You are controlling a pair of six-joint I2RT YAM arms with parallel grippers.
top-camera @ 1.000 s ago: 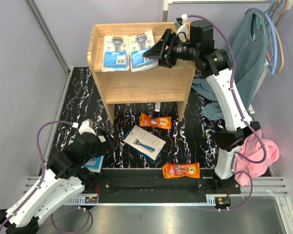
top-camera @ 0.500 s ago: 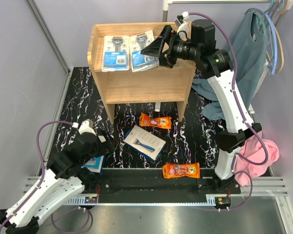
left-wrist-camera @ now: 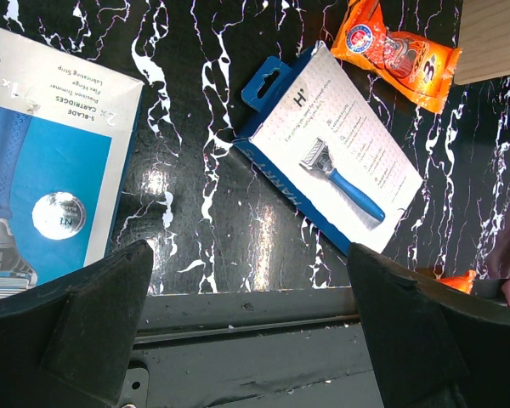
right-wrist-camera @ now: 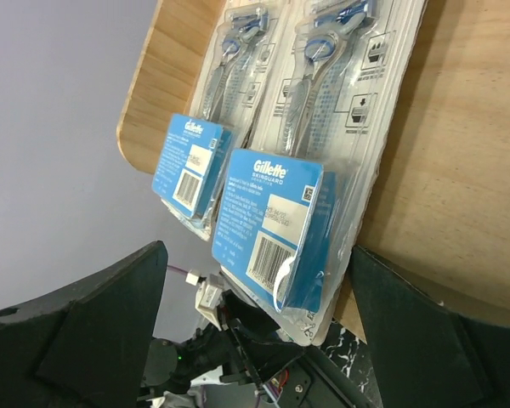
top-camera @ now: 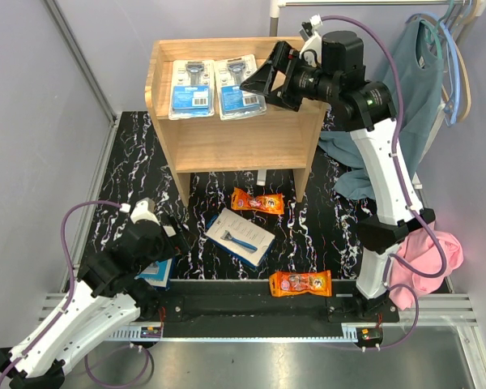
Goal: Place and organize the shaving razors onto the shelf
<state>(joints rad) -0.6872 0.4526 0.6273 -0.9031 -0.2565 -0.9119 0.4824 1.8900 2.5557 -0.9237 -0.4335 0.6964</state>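
From above, the left arm lies folded low at the near-left corner. Its left pincer (top-camera: 168,243) covers most of the near-left box (top-camera: 155,273), so only a blue corner shows there. The left wrist view shows that box (left-wrist-camera: 51,187) much better: a white-and-blue face with a razor handle printed on it. The same view shows the pincer (left-wrist-camera: 248,255) spread wide and holding nothing above the dark marbled surface (left-wrist-camera: 204,212).

The shelf (top-camera: 227,138) stands at the far middle. On its top tier the left blister pack (top-camera: 191,89) and right blister pack (top-camera: 238,86) lie flat, side by side and just touching. The right wrist view shows their printing and barcodes (right-wrist-camera: 206,127) (right-wrist-camera: 293,170) closest.

In front of the shelf, the far orange packet (top-camera: 257,201) lies just beyond the centre box (top-camera: 240,237). The near orange packet (top-camera: 300,283) sits by the near edge.

The right arm rises tall from its base and bends leftward over the shelf top. The right pincer (top-camera: 257,87) is by the right blister pack's edge, jaws wide apart and gripping nothing.
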